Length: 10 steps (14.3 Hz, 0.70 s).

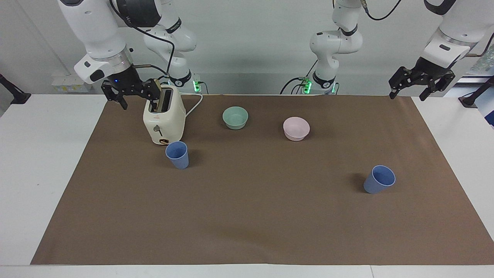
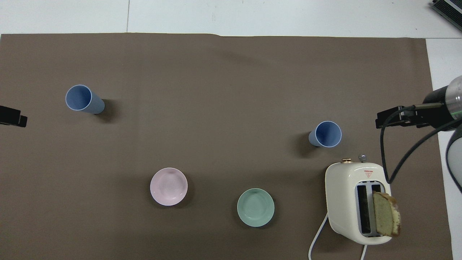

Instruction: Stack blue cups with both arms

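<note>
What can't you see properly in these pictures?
- Left gripper: overhead view, cut off by the picture's edge; only a tip shows.
- Right gripper: facing view, one finger overlaps the toaster.
- Toaster's cord: overhead view, runs off the bottom edge.
- Bread slice: its lower part is hidden in the slot.

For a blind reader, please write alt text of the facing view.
Two blue cups stand apart on a brown mat: one cup by the toaster, the other cup toward the left arm's end. Both pincers, left and right, hang open and empty.
</note>
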{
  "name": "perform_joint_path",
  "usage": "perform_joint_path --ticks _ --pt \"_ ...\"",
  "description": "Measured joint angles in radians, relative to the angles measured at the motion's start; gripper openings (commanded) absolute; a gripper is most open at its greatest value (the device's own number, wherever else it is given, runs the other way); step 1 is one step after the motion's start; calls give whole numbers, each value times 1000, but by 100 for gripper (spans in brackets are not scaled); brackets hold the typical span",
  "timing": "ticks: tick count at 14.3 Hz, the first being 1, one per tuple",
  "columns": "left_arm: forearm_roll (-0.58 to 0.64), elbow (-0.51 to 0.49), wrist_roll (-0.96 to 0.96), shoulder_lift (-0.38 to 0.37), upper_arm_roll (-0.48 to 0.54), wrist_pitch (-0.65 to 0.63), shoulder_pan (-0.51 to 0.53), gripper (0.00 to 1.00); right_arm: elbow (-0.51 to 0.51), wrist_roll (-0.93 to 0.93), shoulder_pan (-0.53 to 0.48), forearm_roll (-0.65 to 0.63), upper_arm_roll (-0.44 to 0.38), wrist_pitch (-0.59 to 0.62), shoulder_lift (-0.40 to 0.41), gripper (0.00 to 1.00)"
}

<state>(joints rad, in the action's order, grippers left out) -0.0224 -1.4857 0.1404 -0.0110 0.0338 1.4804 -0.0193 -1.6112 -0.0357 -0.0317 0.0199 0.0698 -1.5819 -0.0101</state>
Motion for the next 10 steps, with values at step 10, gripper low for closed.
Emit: perform_joint_path --ticks 10 --pt "0 -37 2 33 11 154 18 100 0 0 0 0 0 0 0 100"
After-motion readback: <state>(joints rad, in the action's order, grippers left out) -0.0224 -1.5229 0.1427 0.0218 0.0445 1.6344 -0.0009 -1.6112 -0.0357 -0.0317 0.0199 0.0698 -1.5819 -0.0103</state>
